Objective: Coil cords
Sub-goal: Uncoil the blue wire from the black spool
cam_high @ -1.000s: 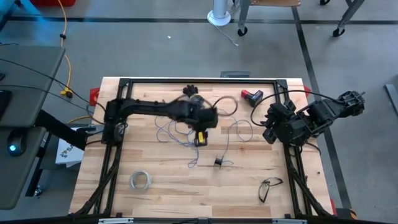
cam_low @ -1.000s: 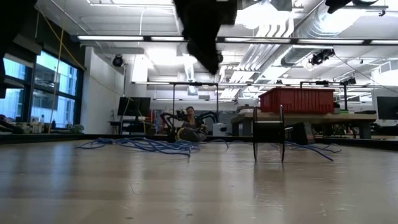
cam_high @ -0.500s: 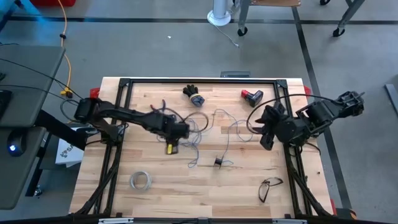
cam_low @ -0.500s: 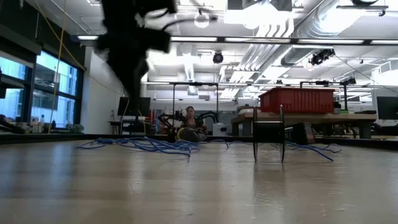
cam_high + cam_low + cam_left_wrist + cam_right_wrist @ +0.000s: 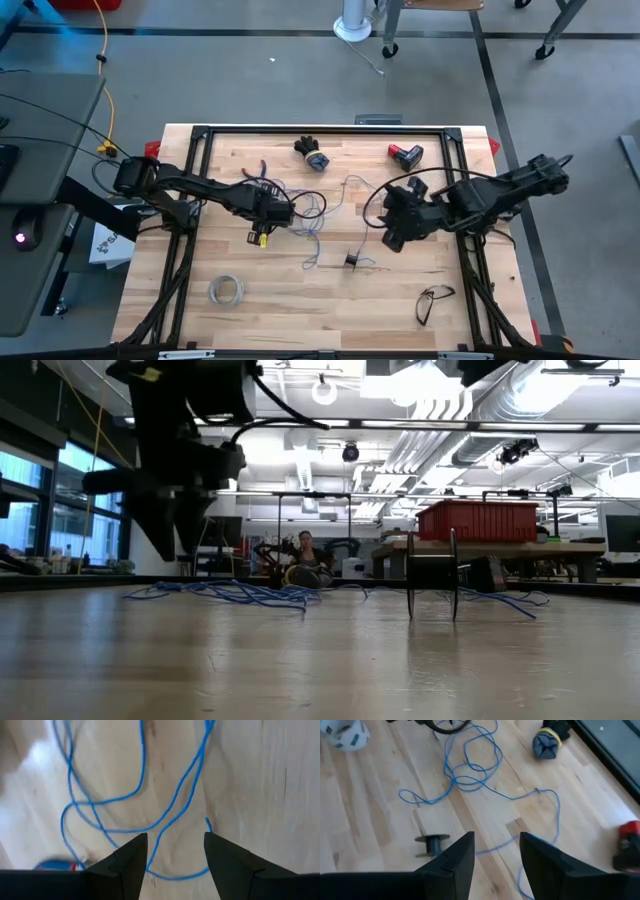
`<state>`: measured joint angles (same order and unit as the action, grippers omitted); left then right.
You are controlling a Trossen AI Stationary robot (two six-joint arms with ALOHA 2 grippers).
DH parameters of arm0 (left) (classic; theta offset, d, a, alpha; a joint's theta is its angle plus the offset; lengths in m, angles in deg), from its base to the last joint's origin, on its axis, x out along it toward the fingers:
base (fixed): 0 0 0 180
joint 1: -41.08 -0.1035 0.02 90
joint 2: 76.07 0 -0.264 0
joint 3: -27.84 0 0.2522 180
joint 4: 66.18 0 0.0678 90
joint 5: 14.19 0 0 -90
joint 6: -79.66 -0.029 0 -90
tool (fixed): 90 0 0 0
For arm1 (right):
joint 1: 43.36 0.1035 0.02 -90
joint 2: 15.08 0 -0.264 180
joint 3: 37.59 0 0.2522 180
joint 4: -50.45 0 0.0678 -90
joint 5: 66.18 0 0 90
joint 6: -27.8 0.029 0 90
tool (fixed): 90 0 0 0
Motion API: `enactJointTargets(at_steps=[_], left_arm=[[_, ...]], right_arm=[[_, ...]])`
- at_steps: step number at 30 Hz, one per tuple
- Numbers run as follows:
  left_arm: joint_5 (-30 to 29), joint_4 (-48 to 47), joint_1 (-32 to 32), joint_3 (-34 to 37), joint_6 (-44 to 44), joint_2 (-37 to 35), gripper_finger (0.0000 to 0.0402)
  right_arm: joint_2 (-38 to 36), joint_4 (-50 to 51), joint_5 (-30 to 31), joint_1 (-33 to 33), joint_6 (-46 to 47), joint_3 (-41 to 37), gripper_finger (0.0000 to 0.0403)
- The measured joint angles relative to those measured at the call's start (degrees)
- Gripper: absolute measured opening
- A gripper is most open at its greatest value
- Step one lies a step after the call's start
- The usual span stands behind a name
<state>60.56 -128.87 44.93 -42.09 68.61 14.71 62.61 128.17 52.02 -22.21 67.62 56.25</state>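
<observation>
The cord is a thin blue wire (image 5: pixel 318 207) lying in loose loops on the wooden table, also seen in the right wrist view (image 5: pixel 470 775). Its small dark spool (image 5: pixel 351 260) stands on its rims (image 5: pixel 432 575) near the middle. My left gripper (image 5: pixel 270 214) hangs open, pointing steeply down, a little above the left loops of the wire (image 5: pixel 165 815); its fingers (image 5: pixel 165 540) stay clear of the table. My right gripper (image 5: pixel 392 232) hovers open, higher up, right of the wire and beyond the spool (image 5: pixel 432 842).
A whitish tape ring (image 5: pixel 226 290) lies near left. Glasses (image 5: pixel 433 302) lie near right. A red and black item (image 5: pixel 405 155) and a dark blue bundle (image 5: pixel 312 153) sit at the far edge. A black frame (image 5: pixel 320 131) borders the table.
My left gripper has swept from the table's middle toward its left edge and come down, rolling as it went, to hang over the left loops of the wire. My right gripper has moved left toward the table's middle and slightly down. The wire and spool have stayed put.
</observation>
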Motion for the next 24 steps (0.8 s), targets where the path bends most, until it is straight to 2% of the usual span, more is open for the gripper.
enactJointTargets(at_steps=[3,8,13,20,24], left_arm=[[0.84,0.76,-1.98,2.81,-3.92,0.06,0.0188],[0.14,1.68,-5.1,3.75,-4.25,0.0,0.0188],[5.21,6.14,-7.52,3.74,-9.42,0.02,0.0184],[9.79,3.72,-11.32,3.82,-11.6,1.25,0.0137],[10.75,5.84,-12.79,5.92,-11.64,1.25,0.0116]], right_arm=[[1.04,-1.77,-1.37,-1.6,0.11,0.0,0.0149],[1.12,-3.99,-1.46,-3.29,1.27,0.0,0.0149],[1.15,-5.32,-2.19,-4.33,1.28,0.0,0.0149],[1.15,-5.25,-2.97,-4.69,1.11,0.0,0.0149],[1.12,-5.13,-2.94,-4.69,0.3,0.0,0.0149]])
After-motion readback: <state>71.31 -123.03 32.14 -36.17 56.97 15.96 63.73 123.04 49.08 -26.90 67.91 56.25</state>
